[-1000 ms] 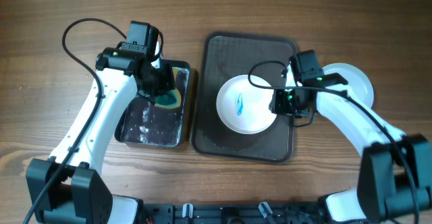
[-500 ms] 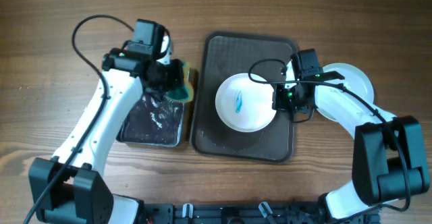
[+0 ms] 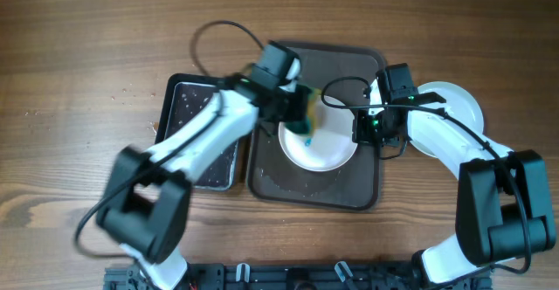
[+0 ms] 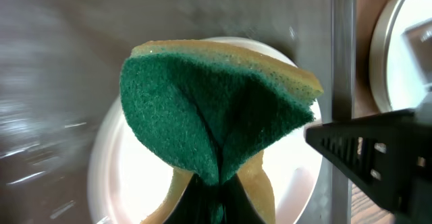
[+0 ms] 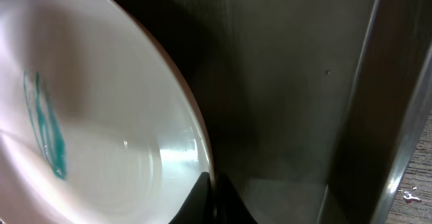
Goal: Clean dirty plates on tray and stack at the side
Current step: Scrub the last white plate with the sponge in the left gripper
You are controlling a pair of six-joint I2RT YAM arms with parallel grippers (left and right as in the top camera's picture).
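Swings the left gripper [image 3: 297, 111] away from the black pan [image 3: 179, 107], folded sponge [image 4: 216, 109] pinched in it, to hang above the plate [image 3: 330, 153]. Leaves the pan well behind that gripper. Pinches the right gripper [image 5: 210, 191] shut on the plate's rim.

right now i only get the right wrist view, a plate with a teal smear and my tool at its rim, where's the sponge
Observer: The left tool holds the sponge folded, over the left half of that plate.
Operator: any other plates around
Observer: One white plate lies on the table, right of the tray.
Operator: and the pan
Observer: The black pan sits just left of the tray.
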